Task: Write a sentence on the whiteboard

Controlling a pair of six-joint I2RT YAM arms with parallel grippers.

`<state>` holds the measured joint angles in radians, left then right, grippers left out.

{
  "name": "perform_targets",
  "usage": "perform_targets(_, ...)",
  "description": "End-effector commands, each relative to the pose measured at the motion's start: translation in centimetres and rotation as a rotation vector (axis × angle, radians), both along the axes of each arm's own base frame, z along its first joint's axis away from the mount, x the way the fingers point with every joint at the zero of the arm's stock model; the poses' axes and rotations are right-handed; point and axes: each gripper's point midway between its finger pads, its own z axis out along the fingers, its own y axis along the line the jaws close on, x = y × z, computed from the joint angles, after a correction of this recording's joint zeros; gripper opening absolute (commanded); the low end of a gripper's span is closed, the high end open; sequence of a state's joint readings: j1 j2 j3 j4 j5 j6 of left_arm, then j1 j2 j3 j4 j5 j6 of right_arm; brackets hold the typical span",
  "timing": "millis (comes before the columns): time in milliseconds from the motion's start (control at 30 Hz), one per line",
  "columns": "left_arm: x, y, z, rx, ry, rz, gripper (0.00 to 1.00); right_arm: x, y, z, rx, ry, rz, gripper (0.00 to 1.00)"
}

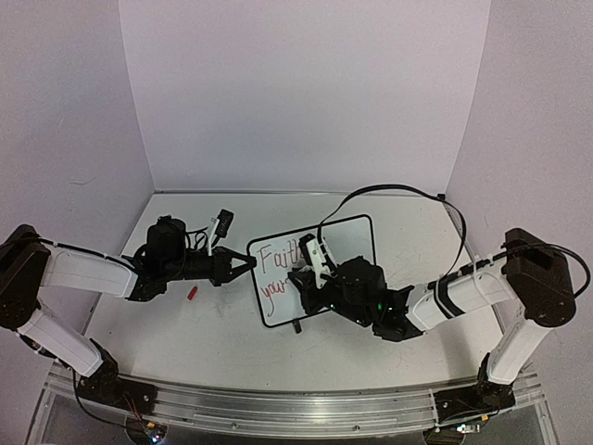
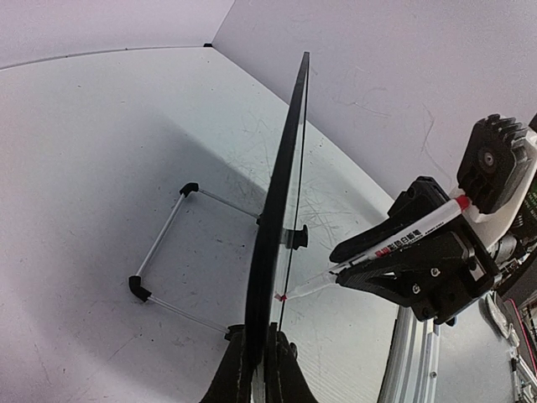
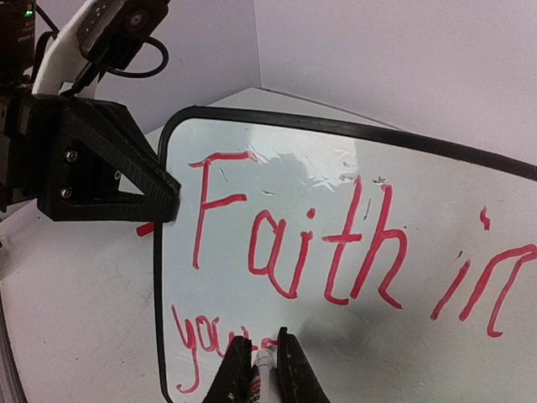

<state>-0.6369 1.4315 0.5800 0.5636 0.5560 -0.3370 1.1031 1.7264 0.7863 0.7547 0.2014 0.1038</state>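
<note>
The whiteboard (image 1: pixel 358 237) stands tilted on its wire stand at mid-table, with "Faith in" in red on its top line and "you" started on a second line (image 3: pixel 419 336). My left gripper (image 1: pixel 246 264) is shut on the board's left edge; in the left wrist view the board (image 2: pixel 284 185) shows edge-on between the jaws (image 2: pixel 262 369). My right gripper (image 3: pixel 263 357) is shut on a red marker (image 3: pixel 263 369). The marker's tip touches the board at the end of the lower line (image 2: pixel 394 245).
A small red cap (image 1: pixel 193 292) lies on the tabletop left of the board, under the left arm. The board's wire stand (image 2: pixel 159 252) with black feet rests behind it. White walls enclose the table on three sides.
</note>
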Motion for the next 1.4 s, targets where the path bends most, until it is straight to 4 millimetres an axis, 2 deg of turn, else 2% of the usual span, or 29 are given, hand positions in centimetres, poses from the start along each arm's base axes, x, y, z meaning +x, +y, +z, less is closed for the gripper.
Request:
perform_targets(0,0.3,0.0,1.1,-0.001,-0.054,0.001,0.0,0.5,-1.5,-0.4,-0.019,-0.001,-0.069,0.0)
perform_targets(300,0.3,0.0,1.1,-0.002,-0.054,0.001,0.0,0.4,-2.0,-1.2,-0.031,0.018,-0.081,0.0)
perform_targets(667,0.2,0.1,1.2,-0.004,-0.056,0.003,0.0,0.0,0.4,-1.7,-0.02,0.041,-0.011,0.0)
perform_targets(833,0.2,0.0,1.1,-0.001,-0.055,0.003,0.0,0.3,0.6,0.1,0.019,0.013,-0.014,0.0)
perform_targets(900,0.2,0.0,1.0,-0.001,-0.052,0.001,0.0,0.0,-0.2,1.8,0.064,-0.013,-0.023,0.0)
perform_targets(967,0.3,-0.1,1.2,-0.004,-0.053,-0.002,0.0,-0.4,-1.7,2.5,0.087,-0.032,-0.04,0.0)
perform_targets(1167,0.3,-0.1,1.1,-0.003,-0.049,-0.001,0.0,0.1,-2.3,2.2,0.072,-0.036,-0.053,0.0)
perform_targets(1367,0.3,0.1,1.1,-0.004,-0.049,0.006,0.0,0.0,-0.7,1.5,0.07,-0.015,-0.004,0.0)
